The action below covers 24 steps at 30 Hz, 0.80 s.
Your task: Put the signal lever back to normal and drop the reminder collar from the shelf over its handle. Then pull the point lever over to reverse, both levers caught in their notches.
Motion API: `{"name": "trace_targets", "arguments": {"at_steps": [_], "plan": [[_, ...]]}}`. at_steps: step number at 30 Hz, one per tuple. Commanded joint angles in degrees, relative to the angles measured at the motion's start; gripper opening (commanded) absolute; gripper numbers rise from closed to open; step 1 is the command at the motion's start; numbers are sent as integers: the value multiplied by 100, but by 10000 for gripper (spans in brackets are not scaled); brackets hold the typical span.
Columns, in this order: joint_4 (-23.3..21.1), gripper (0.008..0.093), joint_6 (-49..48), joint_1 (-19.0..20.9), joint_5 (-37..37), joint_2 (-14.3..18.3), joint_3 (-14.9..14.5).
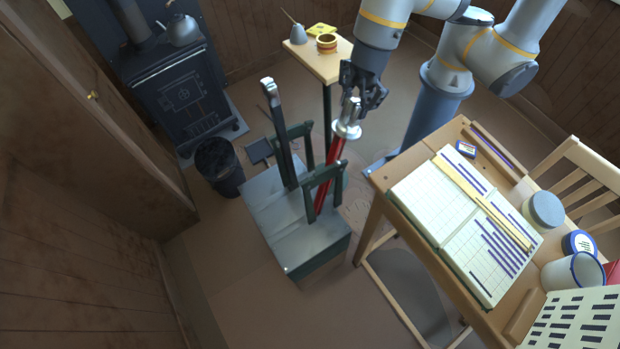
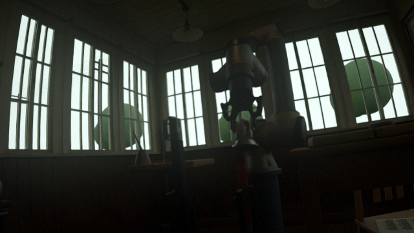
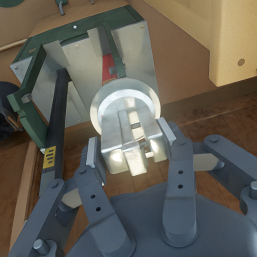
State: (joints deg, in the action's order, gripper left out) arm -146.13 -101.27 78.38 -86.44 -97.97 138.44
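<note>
My gripper [image 3: 130, 152] [image 1: 357, 106] [image 2: 241, 121] sits over the top of the red signal lever [image 1: 332, 160], its fingers on either side of the lever's silver handle [image 3: 131, 142] with the catch bar. The red lever leans toward the arm's base in its green frame [image 1: 323, 185]. The black point lever [image 1: 280, 135] stands to the left in the same frame, upright, with a silver top. The reminder collar [image 1: 326, 43], a yellow ring with a red band, rests on the small shelf [image 1: 318, 56] behind the levers. The gripper is open around the handle and holds nothing.
Behind the levers stand a black stove [image 1: 176, 86] with a kettle and a dark bucket [image 1: 219, 165]. A desk [image 1: 488, 217] with an open register, ruler and mugs is on the right, with a chair beside it. The arm's base [image 1: 434, 108] is behind the desk.
</note>
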Motion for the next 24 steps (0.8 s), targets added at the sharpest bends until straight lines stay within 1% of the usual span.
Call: {"name": "trace_targets", "arguments": {"at_steps": [1,24], "plan": [[0,552,-1,-10,-35,-4,-6],[25,322,-2,-11,-35,-24,-11]]}}
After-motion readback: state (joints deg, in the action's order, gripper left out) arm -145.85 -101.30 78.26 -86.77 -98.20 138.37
